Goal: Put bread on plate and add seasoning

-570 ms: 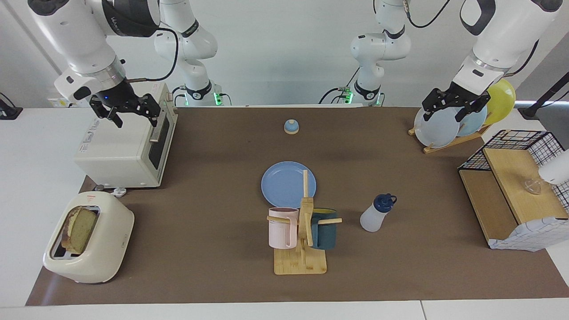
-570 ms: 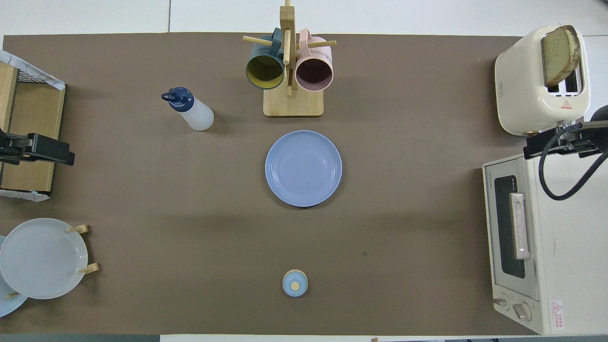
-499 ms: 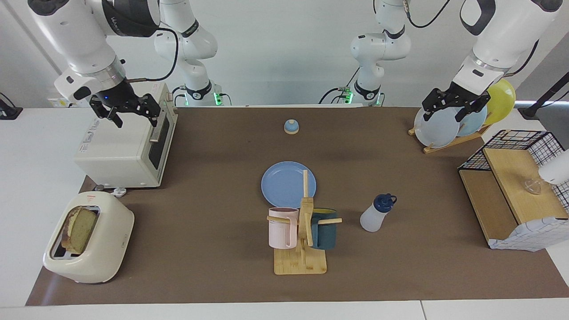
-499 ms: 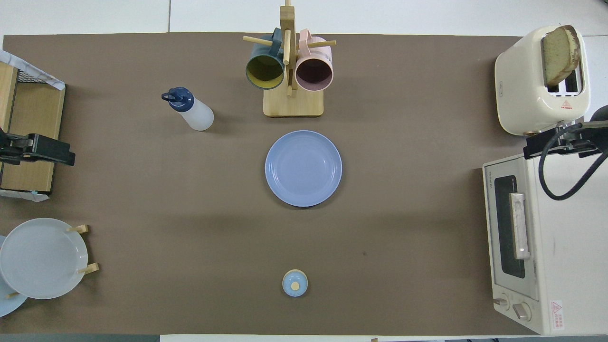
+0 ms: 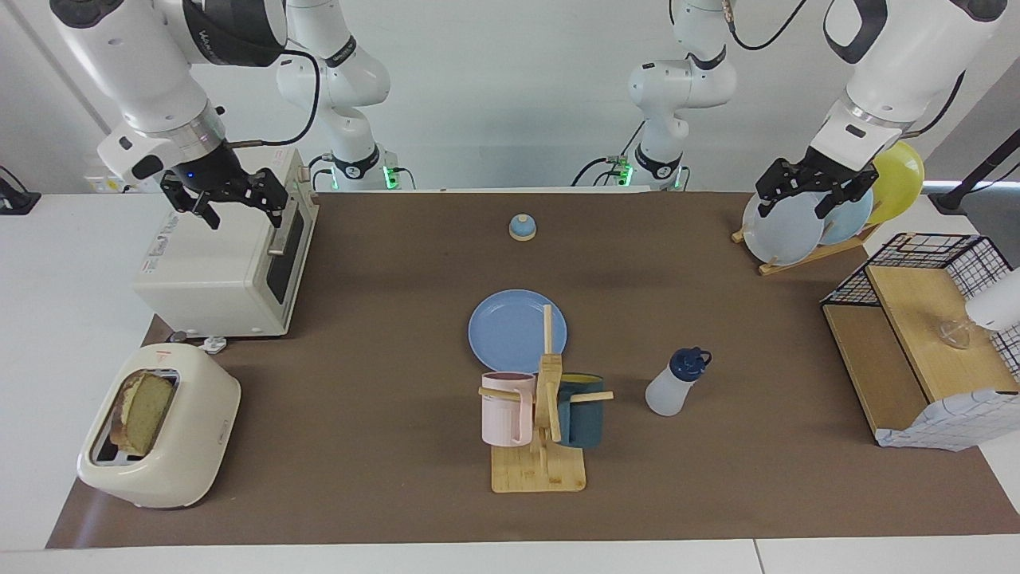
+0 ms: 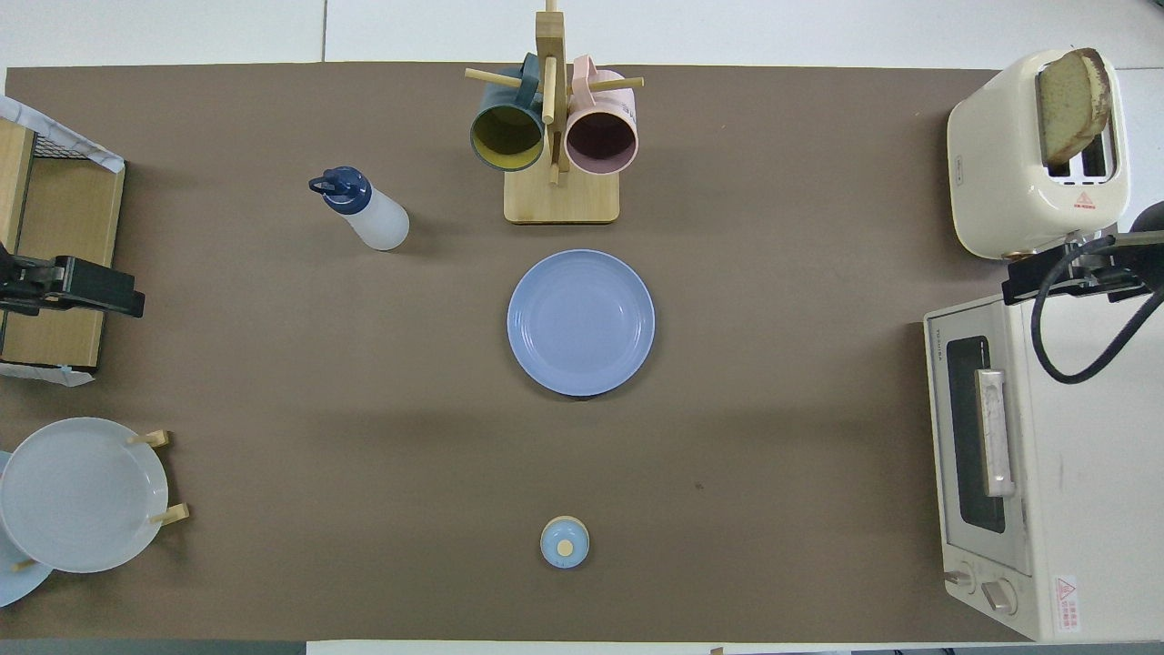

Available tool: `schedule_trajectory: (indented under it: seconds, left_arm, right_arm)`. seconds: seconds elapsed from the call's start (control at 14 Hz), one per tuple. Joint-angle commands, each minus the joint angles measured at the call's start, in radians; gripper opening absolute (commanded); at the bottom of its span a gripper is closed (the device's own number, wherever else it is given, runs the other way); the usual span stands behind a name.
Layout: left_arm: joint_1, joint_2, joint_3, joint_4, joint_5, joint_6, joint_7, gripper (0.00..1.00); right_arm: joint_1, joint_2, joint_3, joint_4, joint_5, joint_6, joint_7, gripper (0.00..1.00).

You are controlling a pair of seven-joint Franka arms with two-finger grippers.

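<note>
A robotics lab dressed as a kitchen: two white arms bolted at one edge of a table (image 5: 382,494) under a brown mat, bare white walls, with a toaster (image 5: 159,438), toaster oven (image 5: 223,271) and mug tree (image 5: 542,422) laid out.

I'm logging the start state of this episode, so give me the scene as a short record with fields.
bread: slice standing in the toaster, at the right arm's end
plate: blue plate flat at mid-table, nothing on it
seasoning: squeeze bottle upright, beside the mug rack, toward the left arm's end
right gripper: open, up over the toaster oven, holding nothing
left gripper: open, up by the wooden crate, holding nothing
task progress: not yet begun
</note>
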Motion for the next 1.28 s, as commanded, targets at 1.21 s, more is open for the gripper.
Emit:
schedule_trajectory:
  seconds: [1.21]
  left_arm:
    - [-0.023, -0.042, -0.008, -0.059, -0.008, 0.044, -0.009, 1.0]
  right_arm:
    - [-0.114, 0.168, -0.005, -0.174, -0.175, 0.833, -0.043, 0.99]
